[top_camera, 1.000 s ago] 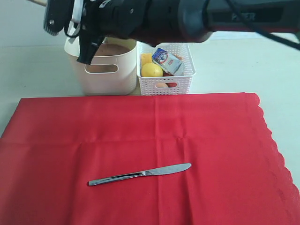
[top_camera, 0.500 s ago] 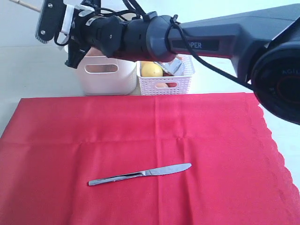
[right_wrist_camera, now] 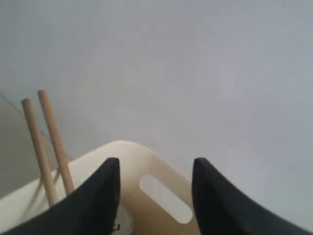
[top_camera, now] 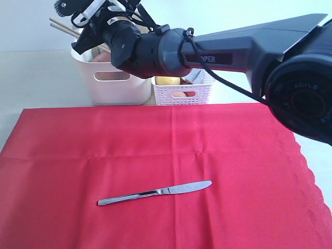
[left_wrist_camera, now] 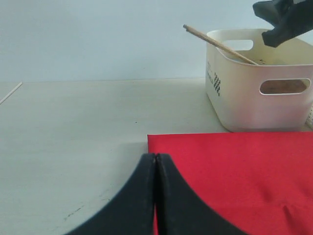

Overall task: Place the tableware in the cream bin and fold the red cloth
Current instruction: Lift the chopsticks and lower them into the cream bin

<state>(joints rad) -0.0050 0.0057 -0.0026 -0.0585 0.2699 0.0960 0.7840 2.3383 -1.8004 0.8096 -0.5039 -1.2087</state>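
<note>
The red cloth lies spread flat, with the metal knife on its near middle. Behind it stands the cream bin, and the wooden chopsticks lean out over its left rim. My right gripper reaches across and hovers above that bin. In the right wrist view the right gripper is open and empty, with the bin rim below and the chopsticks beside it. My left gripper is shut and empty short of the cloth's far left corner and the bin.
A white lattice basket with a lemon and other food stands right of the cream bin. The right arm's long dark body spans the back of the scene. Pale table lies left of the cloth.
The chopsticks, earlier up at my right gripper, now lean inside the cream bin. The right gripper has swung round above the bin and stands open. Knife and cloth have not moved.
</note>
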